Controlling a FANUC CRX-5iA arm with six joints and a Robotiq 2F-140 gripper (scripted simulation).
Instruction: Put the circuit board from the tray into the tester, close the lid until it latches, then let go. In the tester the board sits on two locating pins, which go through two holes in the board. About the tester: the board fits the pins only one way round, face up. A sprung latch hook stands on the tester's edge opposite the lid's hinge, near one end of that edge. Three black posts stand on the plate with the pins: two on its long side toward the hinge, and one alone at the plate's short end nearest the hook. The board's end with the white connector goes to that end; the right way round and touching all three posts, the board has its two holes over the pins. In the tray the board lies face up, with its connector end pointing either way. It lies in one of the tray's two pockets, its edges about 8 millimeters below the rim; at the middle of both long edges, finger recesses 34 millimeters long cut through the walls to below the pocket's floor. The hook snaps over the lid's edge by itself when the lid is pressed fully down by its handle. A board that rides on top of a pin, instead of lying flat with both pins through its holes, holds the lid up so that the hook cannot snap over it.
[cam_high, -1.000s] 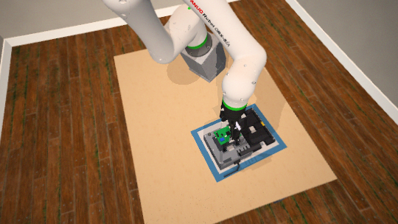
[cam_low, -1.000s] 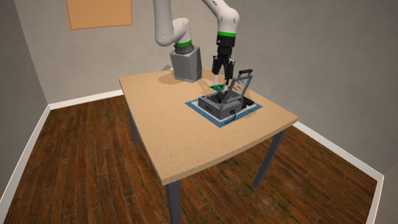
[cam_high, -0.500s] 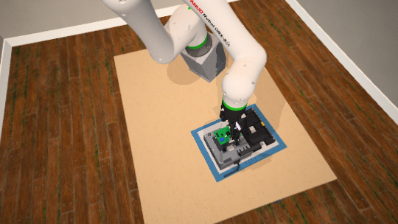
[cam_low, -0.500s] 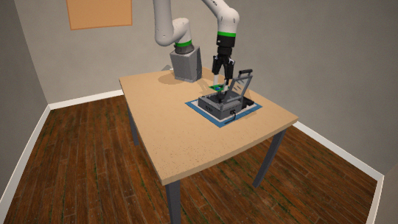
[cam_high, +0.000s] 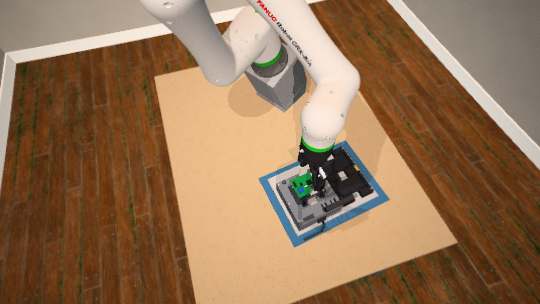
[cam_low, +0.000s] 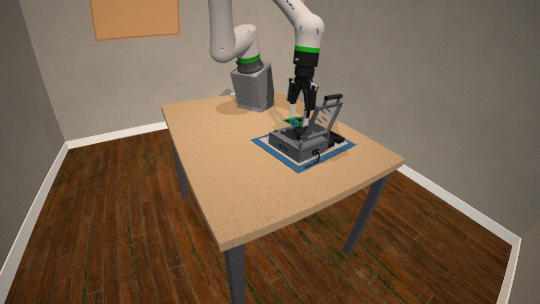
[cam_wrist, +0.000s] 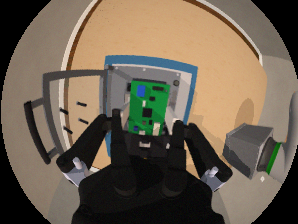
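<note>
- Exterior view, near end of the counter (cam_high: 215, 175) (cam_low: 215, 165) (cam_wrist: 150, 35) first: the tester (cam_high: 308, 213) (cam_low: 300, 148) (cam_wrist: 119, 87) has no board seated in it yet.
- At its right side the lid (cam_high: 330, 202) (cam_low: 336, 118) (cam_wrist: 75, 73) stands raised, handle (cam_high: 339, 203) (cam_low: 333, 97) (cam_wrist: 36, 131) up; closing and latching are still to do.
- Over the tester's far part, the board (cam_high: 301, 184) (cam_low: 294, 122) (cam_wrist: 155, 107) hangs face up, apart from the plate. Lifting it out of the tray looks done.
- The fingers (cam_high: 310, 182) (cam_low: 299, 117) pinch the board by its long edges.
- Farther and to the right lies the black tray (cam_high: 350, 187) (cam_low: 337, 140) (cam_wrist: 150, 150).
- Left to do, I judge: line the holes up with the pins, lower the board flat against the three posts, release, press the handle down until the hook snaps, let go. I cannot tell whether the connector end faces correctly; pins and hook are too small to make out.

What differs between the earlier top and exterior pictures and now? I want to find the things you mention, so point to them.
No plain change. The board (cam_high: 301, 185) (cam_low: 295, 121) (cam_wrist: 148, 111) may sit a touch lower over the tester (cam_high: 311, 220) (cam_low: 287, 144) (cam_wrist: 117, 82), too little to be sure. Nothing was taken hold of or let go: the claw (cam_high: 314, 181) (cam_low: 299, 115) (cam_wrist: 147, 109) still grips the board, and the lid (cam_high: 340, 202) (cam_low: 335, 119) (cam_wrist: 47, 102) stays raised.
</note>
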